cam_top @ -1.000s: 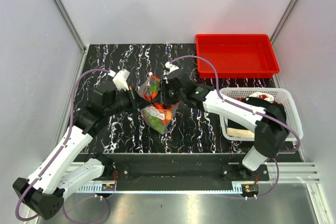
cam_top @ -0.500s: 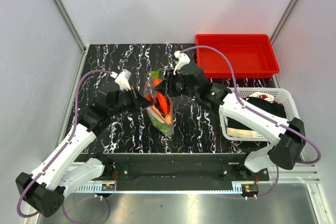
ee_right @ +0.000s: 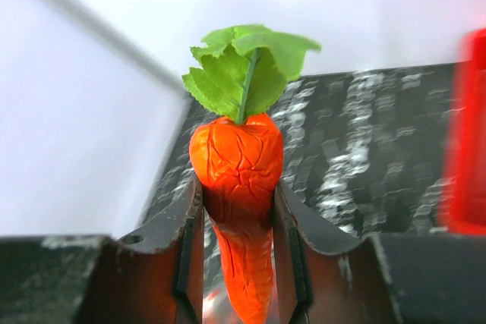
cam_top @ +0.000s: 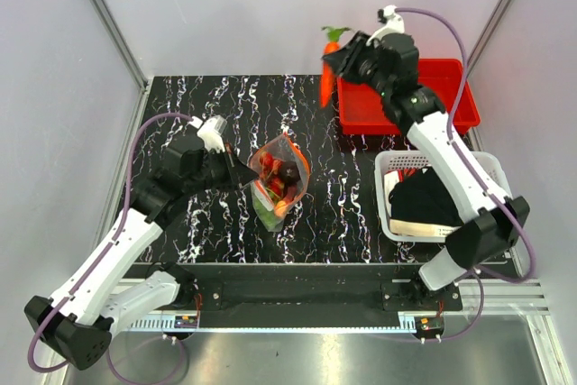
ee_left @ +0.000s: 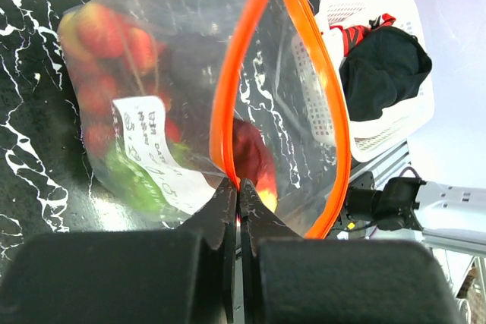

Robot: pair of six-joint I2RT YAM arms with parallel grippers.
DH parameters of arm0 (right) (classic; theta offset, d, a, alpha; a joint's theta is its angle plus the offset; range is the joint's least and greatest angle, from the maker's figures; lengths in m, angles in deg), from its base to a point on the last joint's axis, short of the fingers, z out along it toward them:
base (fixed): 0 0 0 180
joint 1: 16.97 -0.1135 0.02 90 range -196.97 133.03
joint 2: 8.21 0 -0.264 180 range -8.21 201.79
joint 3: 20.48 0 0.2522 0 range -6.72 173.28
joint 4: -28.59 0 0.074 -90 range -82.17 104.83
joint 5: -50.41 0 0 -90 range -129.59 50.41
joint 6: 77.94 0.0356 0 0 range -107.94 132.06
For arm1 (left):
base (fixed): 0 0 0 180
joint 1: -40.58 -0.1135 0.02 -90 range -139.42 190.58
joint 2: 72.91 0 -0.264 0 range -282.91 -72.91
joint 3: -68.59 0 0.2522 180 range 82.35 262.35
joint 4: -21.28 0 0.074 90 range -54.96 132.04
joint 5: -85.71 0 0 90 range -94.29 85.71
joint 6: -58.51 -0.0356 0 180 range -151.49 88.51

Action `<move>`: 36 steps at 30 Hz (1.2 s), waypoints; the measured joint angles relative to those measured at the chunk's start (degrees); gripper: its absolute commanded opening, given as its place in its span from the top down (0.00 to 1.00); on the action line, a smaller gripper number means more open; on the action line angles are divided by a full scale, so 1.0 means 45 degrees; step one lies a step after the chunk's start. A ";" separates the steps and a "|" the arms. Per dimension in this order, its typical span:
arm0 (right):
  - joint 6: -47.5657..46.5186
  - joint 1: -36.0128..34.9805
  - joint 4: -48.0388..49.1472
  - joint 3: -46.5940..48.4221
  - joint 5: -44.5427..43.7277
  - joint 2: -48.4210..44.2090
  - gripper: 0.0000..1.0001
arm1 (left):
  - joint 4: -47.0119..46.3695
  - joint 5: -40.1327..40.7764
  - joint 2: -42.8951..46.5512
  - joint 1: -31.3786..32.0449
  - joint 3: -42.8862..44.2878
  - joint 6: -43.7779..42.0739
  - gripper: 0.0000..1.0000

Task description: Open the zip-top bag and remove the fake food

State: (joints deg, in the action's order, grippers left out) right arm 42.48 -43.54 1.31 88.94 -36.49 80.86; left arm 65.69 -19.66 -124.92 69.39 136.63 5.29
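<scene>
Top view first: the zip-top bag [cam_top: 281, 178] sat near the middle of the black marbled table [cam_top: 198, 105], mouth gaping, with the left gripper [cam_top: 245, 176] clamped on its left edge. The right gripper [cam_top: 335, 62] was up high by the back wall with the carrot [cam_top: 328, 80] pinched in it, just left of the red tray [cam_top: 406, 122]. So I'd call this mid-removal: bag open, one piece out, the rest inside. The next move probably needs the carrot set down somewhere (the tray looked like the obvious spot, but that's my guess), then a trip back into the bag while the left arm holds the mouth open.

Left wrist view: the fingers were pressed together on the orange-red zip strip [ee_left: 228, 111] right where its two sides meet. Through the plastic you could see red tomatoes [ee_left: 106, 36], something green low down and a dark piece deeper in. The white label [ee_left: 156, 153] had handwriting on it, but it was turned sideways and I couldn't read a word. The white basket [ee_left: 395, 123] with black cloth in it was behind.

Right wrist view: the jaws gripped the carrot's [ee_right: 235, 157] fat upper part, leafy top up and tip hanging down. No writing or brands here.
</scene>
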 measured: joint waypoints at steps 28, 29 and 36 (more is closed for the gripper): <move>-0.2715 0.4036 -0.2414 0.7310 0.1219 1.1822 0.44 | 0.0486 0.0005 -0.0073 0.0000 0.0840 -0.0840 1.00; -0.2628 0.4036 -0.2569 0.7543 0.1273 1.1997 0.41 | 0.0486 0.0000 -0.0078 0.0000 0.0840 -0.0860 1.00; -0.2467 0.4061 -0.4085 0.8597 0.1370 1.2590 0.22 | 0.0282 -0.0525 -0.0277 0.0000 0.0835 -0.0680 1.00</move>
State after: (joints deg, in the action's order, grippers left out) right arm 31.37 -25.27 -17.07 127.63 -30.33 137.52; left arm 66.96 -22.02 -126.17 69.39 140.39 2.23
